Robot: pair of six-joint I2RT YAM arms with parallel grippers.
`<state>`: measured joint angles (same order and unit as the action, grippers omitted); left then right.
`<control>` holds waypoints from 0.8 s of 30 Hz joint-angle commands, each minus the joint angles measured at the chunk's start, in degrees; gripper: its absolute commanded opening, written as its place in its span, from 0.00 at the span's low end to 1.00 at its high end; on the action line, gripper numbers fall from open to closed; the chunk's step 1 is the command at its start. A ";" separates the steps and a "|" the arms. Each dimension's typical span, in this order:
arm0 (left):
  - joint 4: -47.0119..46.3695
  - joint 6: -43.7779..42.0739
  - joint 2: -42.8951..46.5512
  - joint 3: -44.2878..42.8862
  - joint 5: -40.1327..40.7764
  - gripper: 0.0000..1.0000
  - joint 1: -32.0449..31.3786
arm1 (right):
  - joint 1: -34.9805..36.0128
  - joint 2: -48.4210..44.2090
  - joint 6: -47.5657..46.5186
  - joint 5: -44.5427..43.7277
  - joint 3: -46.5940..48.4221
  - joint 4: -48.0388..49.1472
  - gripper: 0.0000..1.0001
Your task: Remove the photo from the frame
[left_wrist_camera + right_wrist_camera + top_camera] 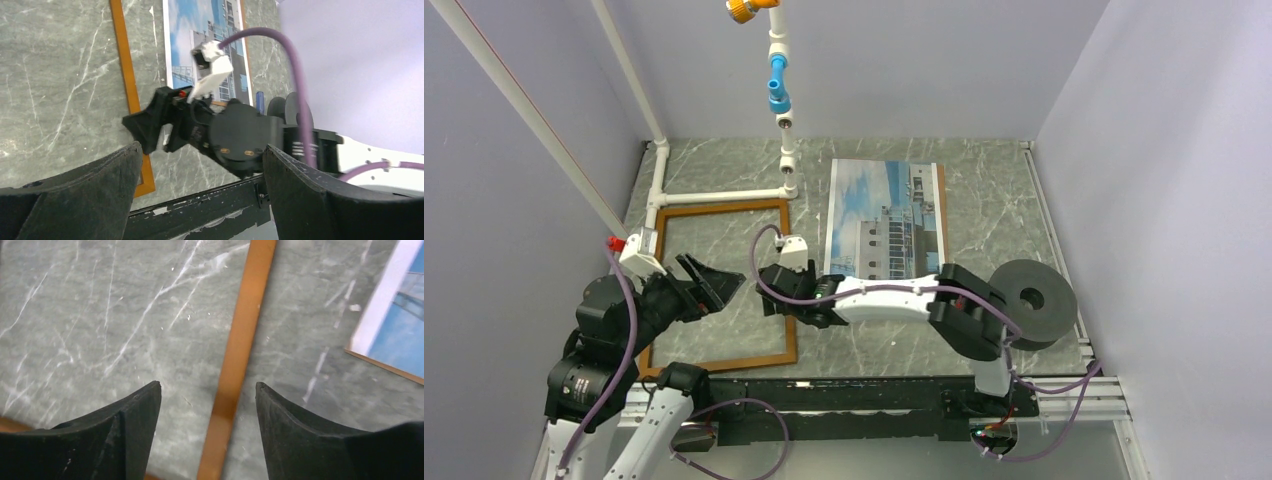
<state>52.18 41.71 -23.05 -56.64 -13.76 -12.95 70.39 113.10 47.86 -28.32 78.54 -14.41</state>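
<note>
The frame [724, 207] lies flat at the left of the table with bare table inside it. The photo [886, 215], a white building under blue sky, lies outside the frame to its right, on a brown backing board. My right gripper [776, 298] is open and low over the frame's right bar. In the right wrist view its fingers [135, 415] stand either side of that bar [245, 330], with the photo's corner [400, 325] at the right. My left gripper [716, 285] is open and empty above the frame's inside. The left wrist view [201, 146] faces the right gripper, with the frame bar [125, 65] and photo [182, 40] behind.
A black tape roll [1029, 300] sits at the near right. A white pipe structure [724, 192] runs behind the frame, with blue and orange fittings [778, 90] rising at the back. The black front rail [874, 395] bounds the near edge. Walls close in both sides.
</note>
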 commanded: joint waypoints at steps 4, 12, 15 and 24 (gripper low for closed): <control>-5.28 -0.57 -1.08 4.06 -1.69 0.92 -0.06 | -1.53 -20.37 -7.80 -1.15 -15.90 5.11 0.72; -23.48 4.46 -8.64 17.49 -17.78 0.88 -0.63 | -17.11 -46.61 -11.16 4.44 -37.25 0.85 0.76; -32.32 7.25 -14.72 20.97 -17.67 0.87 -6.61 | -28.80 -54.06 -13.83 11.61 -41.96 -1.90 0.76; -42.98 3.93 -43.81 13.44 -8.48 0.89 -20.44 | -50.47 -54.70 -19.11 27.29 -42.40 -5.89 0.77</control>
<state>18.37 47.37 -59.24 -38.59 -25.80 -31.68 26.44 56.40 31.66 -12.34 35.97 -19.68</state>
